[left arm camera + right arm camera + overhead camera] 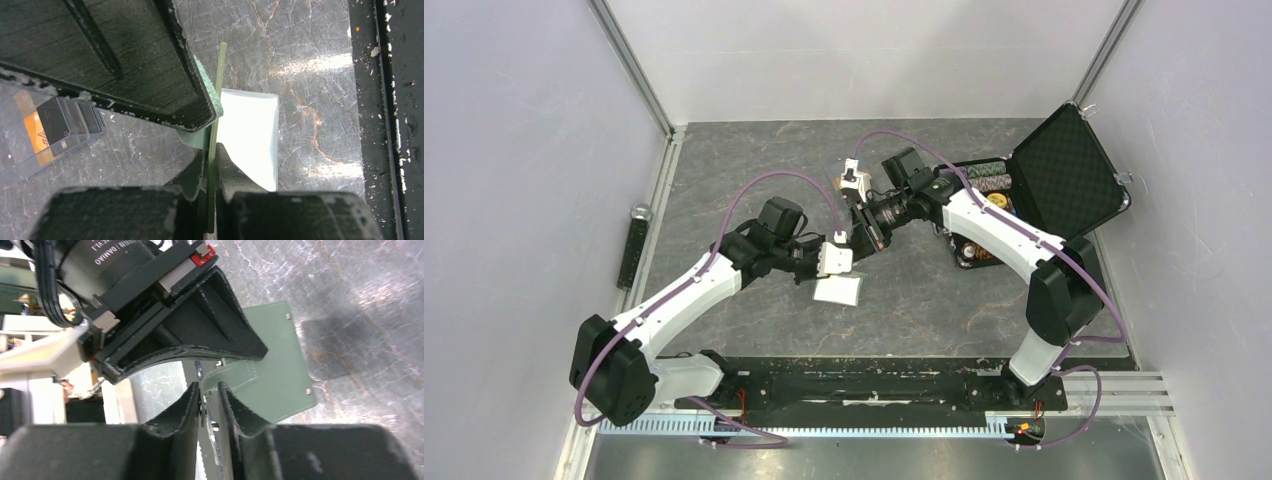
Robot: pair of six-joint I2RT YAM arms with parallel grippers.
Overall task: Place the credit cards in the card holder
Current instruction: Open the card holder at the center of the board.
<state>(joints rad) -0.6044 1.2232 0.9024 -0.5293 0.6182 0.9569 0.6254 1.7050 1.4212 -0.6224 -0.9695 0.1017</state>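
Observation:
The card holder shows as a green flap with snaps in the right wrist view. In the left wrist view it is a thin green edge. My left gripper is shut on that edge and holds it upright above the table. My right gripper is slightly open at the holder's stitched tab, with a thin shiny edge also in its gap. The two grippers meet mid-table, left and right. The credit cards, orange and dark, lie in a clear box on the table. A pale rectangle sits under the left gripper.
A large black hard case stands open at the back right with poker chips in it. A black bar with a knob lies along the left wall. The black mounting rail runs along the near edge.

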